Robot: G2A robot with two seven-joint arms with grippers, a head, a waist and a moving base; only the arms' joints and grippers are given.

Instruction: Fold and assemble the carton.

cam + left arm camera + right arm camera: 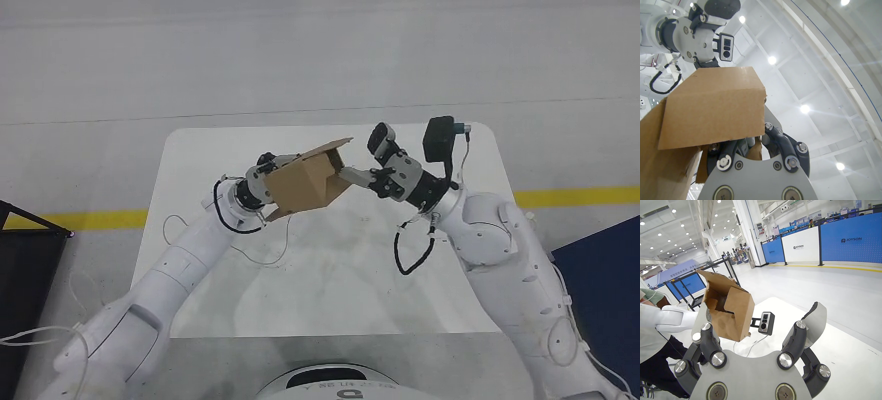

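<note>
A brown cardboard carton [305, 180] hangs above the back half of the white table [300, 290], between the two arms. My left gripper [262, 190] is shut on the carton's left end; in the left wrist view a strip of cardboard [755, 149] sits clamped between its fingers [780, 139]. My right gripper [366, 157] is open at the carton's right end. One of its fingers [701, 315] lies against the carton's outer wall, the other [816, 317] stands free. The carton's open end [730, 313] faces the right wrist, with one flap bent inward and another sticking up.
A thin cable [262, 255] lies looped on the table under the left arm. A black frame [20, 260] stands off the table's left side. A yellow floor line [110, 217] runs behind it.
</note>
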